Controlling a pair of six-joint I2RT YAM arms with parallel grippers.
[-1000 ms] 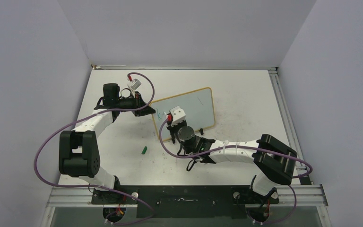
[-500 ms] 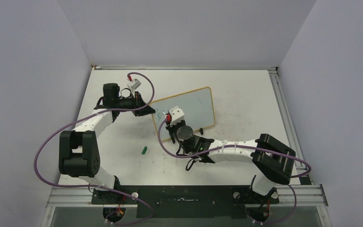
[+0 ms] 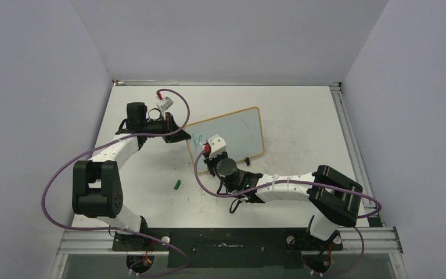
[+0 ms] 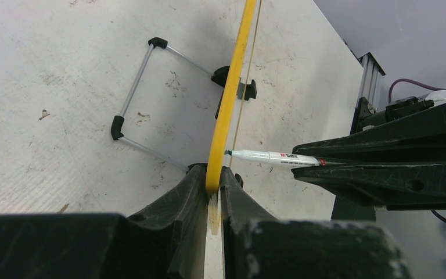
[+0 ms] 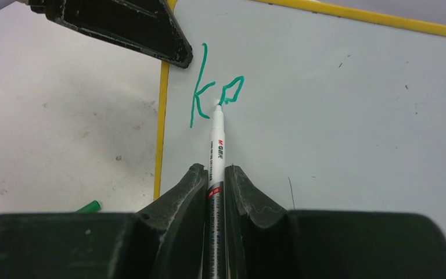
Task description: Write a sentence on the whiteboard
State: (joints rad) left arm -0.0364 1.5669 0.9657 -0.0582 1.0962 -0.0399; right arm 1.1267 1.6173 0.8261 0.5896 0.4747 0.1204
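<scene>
The whiteboard (image 3: 241,129) stands tilted on the table, seen edge-on as a yellow frame (image 4: 232,87) in the left wrist view. My left gripper (image 4: 212,174) is shut on its left frame edge (image 3: 186,135). My right gripper (image 5: 215,171) is shut on a white marker (image 5: 216,145), whose tip touches the whiteboard (image 5: 337,104). Of the sentence, a teal "k" and a partly drawn second letter (image 5: 215,93) show at the upper left, also visible as teal marks (image 3: 197,139) from above. The marker (image 4: 273,157) meets the board from the right.
A green marker cap (image 3: 177,184) lies on the table left of the right arm, and also shows as a cap (image 5: 87,206) low in the right wrist view. Behind the board are its wire stand (image 4: 133,99) and a black clip foot (image 4: 235,87). An aluminium rail (image 3: 348,145) borders the table's right side.
My right gripper has shifted slightly with the marker and a second teal letter has appeared beside the "k". The left gripper and board have not moved.
</scene>
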